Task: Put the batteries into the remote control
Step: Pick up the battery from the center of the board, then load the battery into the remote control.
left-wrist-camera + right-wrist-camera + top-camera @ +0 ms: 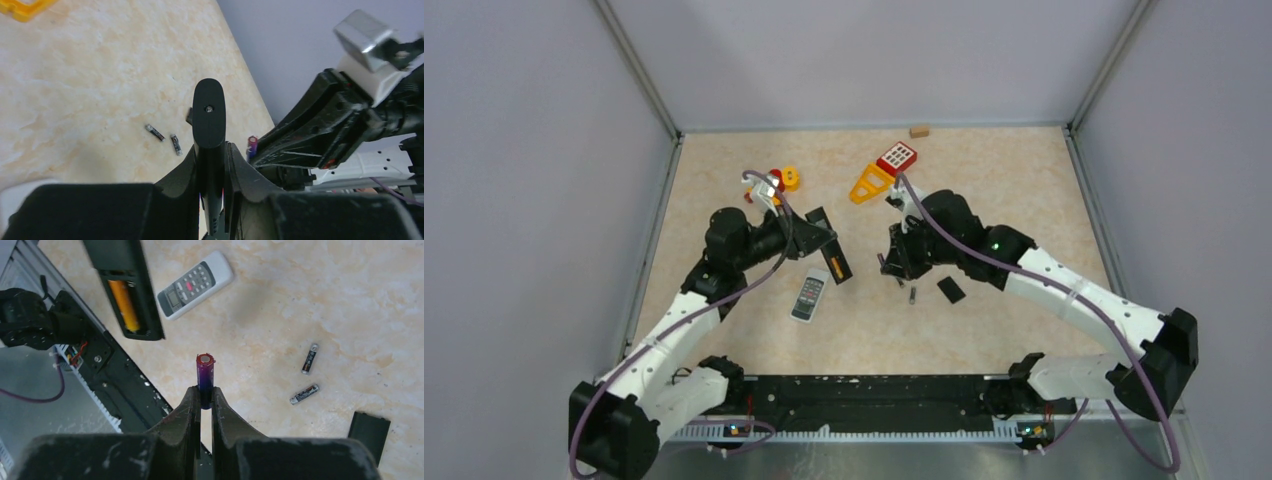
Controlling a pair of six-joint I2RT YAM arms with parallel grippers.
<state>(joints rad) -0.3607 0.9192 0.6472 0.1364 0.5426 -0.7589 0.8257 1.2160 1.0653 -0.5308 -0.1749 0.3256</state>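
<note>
Between the shut fingers of the right gripper, the purplish-blue battery is standing upright, pinched only by its lower end, so I judge it is risking a tilt or slip once it is pressing into the bay. The black remote, its open bay holding an orange battery, is hanging well apart, clamped in the left gripper; any wobble there could be spoiling the alignment. Two dark batteries are lying loose on the table nearby.
</note>
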